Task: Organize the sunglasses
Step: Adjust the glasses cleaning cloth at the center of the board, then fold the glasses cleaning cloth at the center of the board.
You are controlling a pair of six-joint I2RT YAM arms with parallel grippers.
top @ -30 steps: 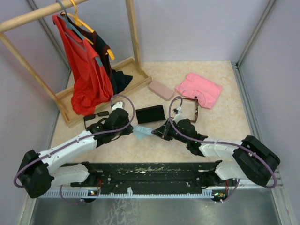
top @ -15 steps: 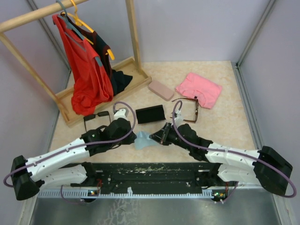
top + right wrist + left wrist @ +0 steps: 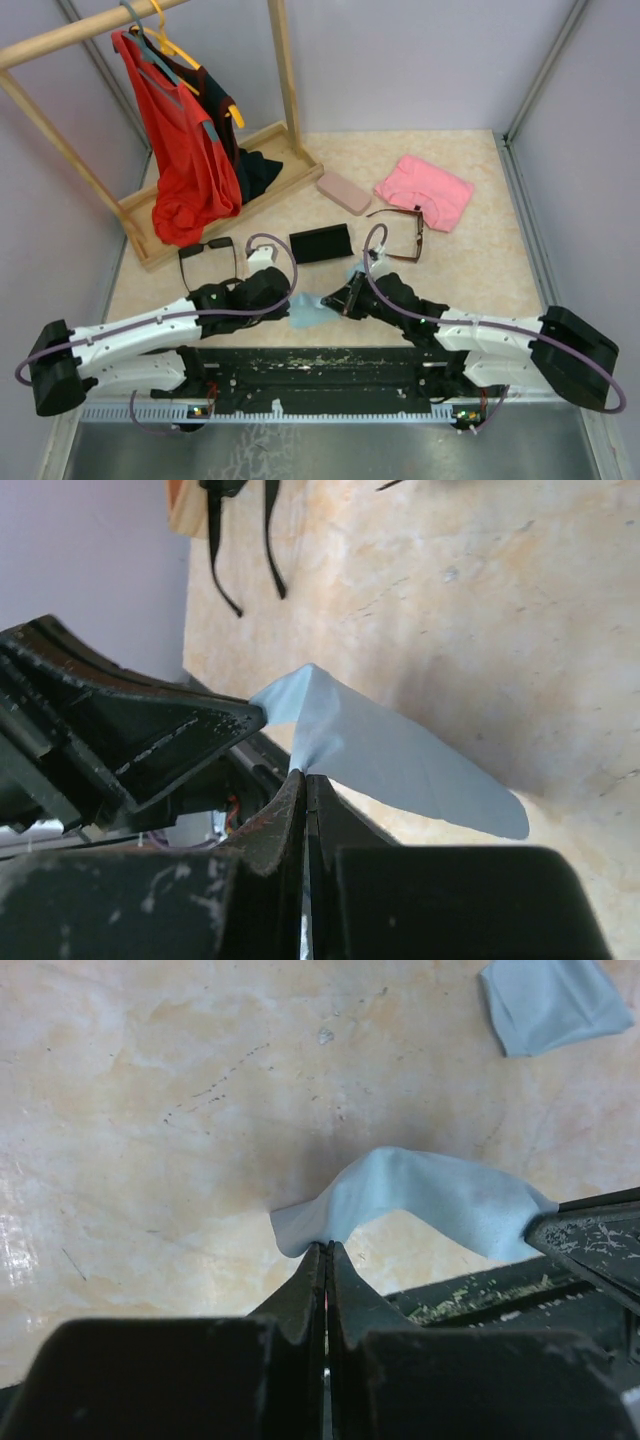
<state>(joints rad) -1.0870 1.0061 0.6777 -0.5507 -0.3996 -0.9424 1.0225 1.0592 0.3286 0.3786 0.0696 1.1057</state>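
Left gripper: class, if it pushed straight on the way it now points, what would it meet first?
Beyond the blue cloth pinched in the left gripper, probably the table. The right gripper sits off to one side of that line, though depth is unclear.

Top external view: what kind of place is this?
Probably a staged robot test cell, not a real room: plain lilac walls close in a tabletop, a wooden clothes rack holds a red top, and a left arm and right arm sit bolted at the near edge.
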